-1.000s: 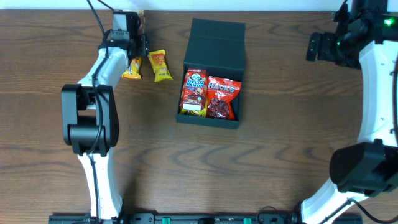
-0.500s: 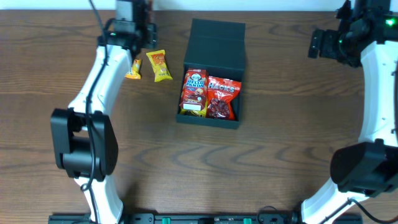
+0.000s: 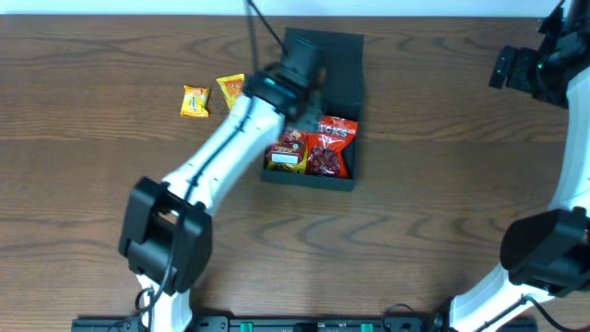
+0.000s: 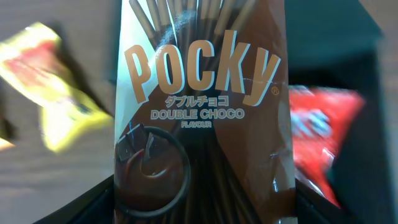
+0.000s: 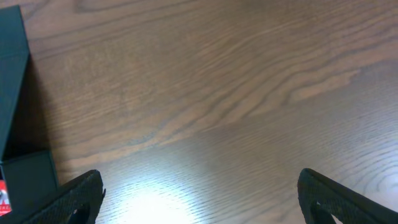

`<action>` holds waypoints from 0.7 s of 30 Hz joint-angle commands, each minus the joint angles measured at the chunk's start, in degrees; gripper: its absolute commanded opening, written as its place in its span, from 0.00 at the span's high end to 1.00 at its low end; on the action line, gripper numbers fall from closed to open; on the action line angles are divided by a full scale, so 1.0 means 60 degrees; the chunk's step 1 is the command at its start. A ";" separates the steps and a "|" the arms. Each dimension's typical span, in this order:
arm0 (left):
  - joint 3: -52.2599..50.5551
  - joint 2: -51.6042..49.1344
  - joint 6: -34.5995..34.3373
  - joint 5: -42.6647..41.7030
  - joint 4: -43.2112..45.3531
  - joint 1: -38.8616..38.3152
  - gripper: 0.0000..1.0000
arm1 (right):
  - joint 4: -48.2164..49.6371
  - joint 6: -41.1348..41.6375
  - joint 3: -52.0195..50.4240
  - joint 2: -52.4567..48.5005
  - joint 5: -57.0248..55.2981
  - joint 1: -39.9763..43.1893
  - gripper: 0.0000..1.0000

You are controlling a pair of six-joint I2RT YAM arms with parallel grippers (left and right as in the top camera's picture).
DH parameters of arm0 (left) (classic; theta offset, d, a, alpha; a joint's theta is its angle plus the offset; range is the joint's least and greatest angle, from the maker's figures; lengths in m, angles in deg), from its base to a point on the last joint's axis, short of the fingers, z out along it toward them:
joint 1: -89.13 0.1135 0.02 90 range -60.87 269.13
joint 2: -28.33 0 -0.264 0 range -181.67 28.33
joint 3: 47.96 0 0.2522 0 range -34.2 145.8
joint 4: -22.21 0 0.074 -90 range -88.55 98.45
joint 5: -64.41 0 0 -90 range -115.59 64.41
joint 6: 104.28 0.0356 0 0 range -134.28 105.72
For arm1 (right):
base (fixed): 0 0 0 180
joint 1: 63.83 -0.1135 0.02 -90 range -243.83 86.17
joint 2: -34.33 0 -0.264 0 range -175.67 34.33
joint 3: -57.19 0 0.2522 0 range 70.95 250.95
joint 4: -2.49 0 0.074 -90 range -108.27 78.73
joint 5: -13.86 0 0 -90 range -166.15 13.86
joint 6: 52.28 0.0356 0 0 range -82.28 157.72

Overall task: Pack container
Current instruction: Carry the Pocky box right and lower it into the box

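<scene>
The container (image 3: 343, 72) is a black box with its flap lid open at the back; it also shows in the left wrist view (image 4: 348, 31) and the right wrist view (image 5: 11, 87). Inside lie a red Hello Panda packet (image 3: 288, 149) and a red Hacks packet (image 3: 330, 146). My left gripper (image 3: 300, 66) hangs over the box's back left part, shut on a brown Pocky packet (image 4: 199, 112) that fills the left wrist view, the jaws (image 4: 199, 208) pressing its two edges. My right gripper (image 3: 514, 70) stands open over bare wood far to the right (image 5: 199, 199).
Two yellow snack packets (image 3: 194, 100) (image 3: 230, 88) lie on the wooden table left of the box; one shows blurred in the left wrist view (image 4: 53, 87). The left arm stretches diagonally across the table's middle toward the box.
My left arm has swung from the table's back left rightward over the box, carrying the Pocky packet. The right gripper has drifted a little to the right.
</scene>
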 commanded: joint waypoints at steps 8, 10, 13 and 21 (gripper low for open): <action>-0.0018 0.0211 -0.2404 0.0025 -0.1348 -0.1384 0.38 | 0.0036 -0.0120 0.0197 -0.0036 0.0262 0.0095 0.01; -0.0018 0.0211 -0.2692 0.0029 -0.1468 -0.1453 0.37 | 0.0033 -0.0120 0.0197 -0.0036 0.0259 0.0095 0.01; -0.0022 0.0200 -0.2900 0.0029 -0.1497 -0.1479 0.33 | 0.0033 -0.0120 0.0197 -0.0036 0.0262 0.0095 0.01; -0.0026 0.0124 -0.2994 0.0029 -0.1417 -0.1490 0.09 | 0.0029 -0.0117 0.0197 -0.0036 0.0270 0.0095 0.01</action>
